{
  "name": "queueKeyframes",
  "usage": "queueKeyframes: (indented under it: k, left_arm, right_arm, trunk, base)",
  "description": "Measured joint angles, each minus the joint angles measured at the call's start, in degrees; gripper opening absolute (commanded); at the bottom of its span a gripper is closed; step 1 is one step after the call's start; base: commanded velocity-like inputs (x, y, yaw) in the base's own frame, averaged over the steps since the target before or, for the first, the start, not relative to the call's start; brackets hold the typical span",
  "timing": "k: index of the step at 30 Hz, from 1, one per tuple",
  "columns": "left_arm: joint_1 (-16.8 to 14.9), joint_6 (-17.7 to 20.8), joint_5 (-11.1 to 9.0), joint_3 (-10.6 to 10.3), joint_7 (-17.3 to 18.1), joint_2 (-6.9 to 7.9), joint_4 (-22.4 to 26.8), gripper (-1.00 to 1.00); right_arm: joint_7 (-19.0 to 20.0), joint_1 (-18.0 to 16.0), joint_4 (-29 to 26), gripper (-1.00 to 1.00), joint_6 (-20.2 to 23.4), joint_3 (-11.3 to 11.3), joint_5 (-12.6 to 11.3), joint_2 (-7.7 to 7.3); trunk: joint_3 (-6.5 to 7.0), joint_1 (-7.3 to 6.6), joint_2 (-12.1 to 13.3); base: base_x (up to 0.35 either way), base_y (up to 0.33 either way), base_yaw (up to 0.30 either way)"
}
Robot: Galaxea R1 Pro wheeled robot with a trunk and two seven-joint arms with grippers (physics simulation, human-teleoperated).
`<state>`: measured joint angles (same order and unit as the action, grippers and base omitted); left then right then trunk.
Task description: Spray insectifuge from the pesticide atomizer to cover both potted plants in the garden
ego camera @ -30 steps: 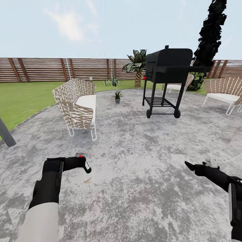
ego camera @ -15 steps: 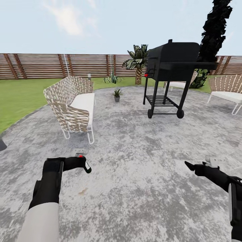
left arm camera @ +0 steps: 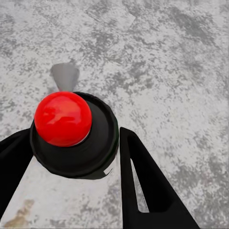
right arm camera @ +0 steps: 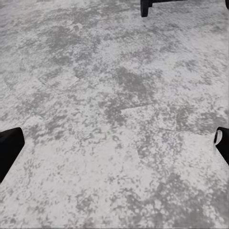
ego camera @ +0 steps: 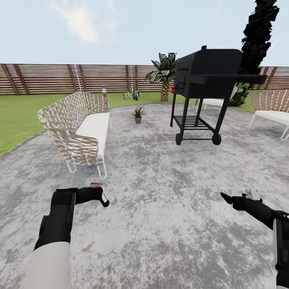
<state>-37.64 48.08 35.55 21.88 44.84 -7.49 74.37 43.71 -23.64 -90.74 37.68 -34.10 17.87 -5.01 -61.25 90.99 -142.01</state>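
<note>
Left gripper (ego camera: 100,194): held low over the grey paving (ego camera: 168,224); jaws clamped on the pesticide atomizer (left arm camera: 76,136). In the left wrist view the bottle's dark round body sits between the two black fingers (left arm camera: 143,186), its red button top (left arm camera: 62,118) facing the camera and a small grey nozzle (left arm camera: 64,76) projecting past it, away from the wrist. In the head view the red top shows as a small dot just above the closed jaws, with a white patch of label at the fingertips.

Right gripper (ego camera: 230,199): held low over the same paving, well apart from the left gripper. Jaws apart, holding nothing; in the right wrist view one black fingertip (right arm camera: 9,148) sits at each side edge with bare mottled paving between them.

Potted plant (ego camera: 138,114): one small green rosette in a little grey pot, standing on the paving far ahead of both sets of jaws, between the woven sofa and the grill.

Woven sofa (ego camera: 78,128): wicker frame, white cushion, ahead of the left jaws.

Black barrel grill (ego camera: 208,82): on a wheeled stand, ahead of and beyond the right jaws.

Woven chair (ego camera: 273,110): far beyond the right jaws, past the grill.

Background: lawn (ego camera: 24,116), slatted wooden fence (ego camera: 80,78), small palm (ego camera: 163,74) behind the grill, spiky striped plant (ego camera: 133,94) beyond the potted plant.
</note>
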Motion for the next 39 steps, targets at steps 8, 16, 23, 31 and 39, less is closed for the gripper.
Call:
queueKeyframes:
  k: [8,16,23,31,39]
  left_arm:
    - [0.0,0.01,-0.01,0.02,0.0,0.05,0.0,-1.0]
    - [0.01,0.02,-0.01,0.02,0.0,0.05,0.01,-1.0]
    - [0.0,0.0,0.0,0.02,0.0,0.04,0.0,-1.0]
    - [0.0,0.0,0.0,0.01,0.0,0.0,0.0,-1.0]
    - [0.0,0.01,0.0,0.02,-0.01,0.07,0.01,-1.0]
  right_arm:
    - [0.0,-0.01,0.0,1.0,0.0,0.01,0.0,0.0]
    - [0.0,-0.03,0.01,1.0,0.0,0.02,0.0,0.01]
    - [0.0,-0.02,0.0,1.0,0.01,0.01,0.0,0.0]
    - [0.0,-0.01,0.0,1.0,0.01,0.0,0.0,0.0]
    - [0.0,-0.03,0.01,1.0,0.0,0.0,0.0,0.0]
  trunk:
    - [0.0,0.0,0.0]
    - [0.0,0.0,0.0]
    - [0.0,0.0,0.0]
    - [0.0,0.0,0.0]
    - [0.0,0.0,0.0]
  base:
    - [0.332,-0.102,0.008]
    - [0.332,-0.094,0.127]
    - [0.332,-0.094,0.029]
    - [0.332,-0.129,0.002]
    - [0.332,-0.116,0.067]
